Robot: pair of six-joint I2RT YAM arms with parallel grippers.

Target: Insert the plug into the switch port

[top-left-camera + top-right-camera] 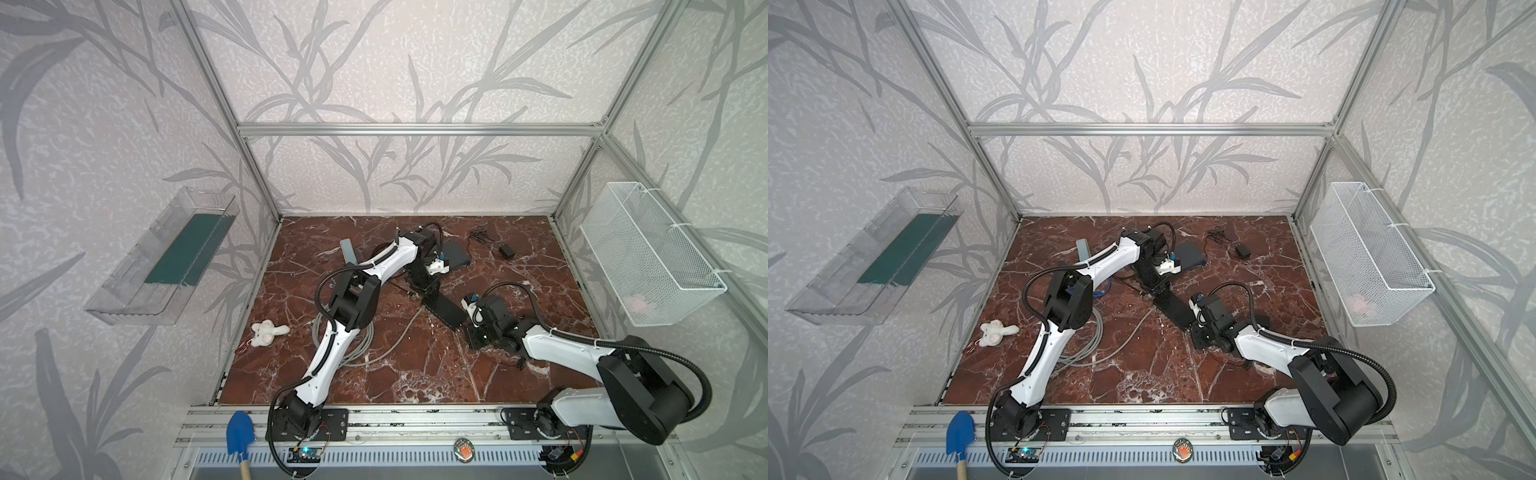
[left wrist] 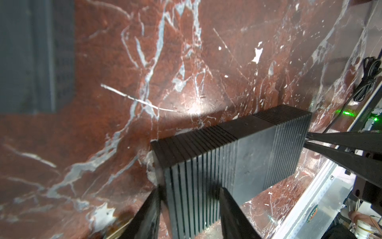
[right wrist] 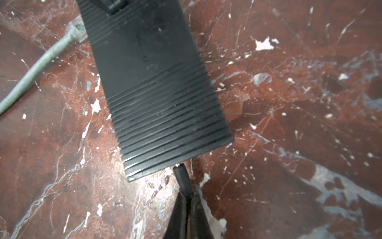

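Observation:
The switch (image 3: 155, 82) is a flat black ribbed box lying aslant mid-table in both top views (image 1: 442, 305) (image 1: 1177, 309). My left gripper (image 2: 190, 198) reaches down over its far end (image 1: 419, 282), a finger against each side, shut on it. The plug (image 3: 182, 175) is a small black barrel with a metal tip. My right gripper (image 3: 187, 196) is shut on its rear, at the switch's near end (image 1: 464, 328). The tip touches the switch's end edge. The port itself is hidden from view.
A grey network cable (image 3: 31, 74) with a clear connector lies along the switch's side, its coil (image 1: 357, 345) under the left arm. A dark box (image 1: 457, 253) and a black adapter (image 1: 506, 250) lie behind. A white plush toy (image 1: 268, 331) sits at the left edge.

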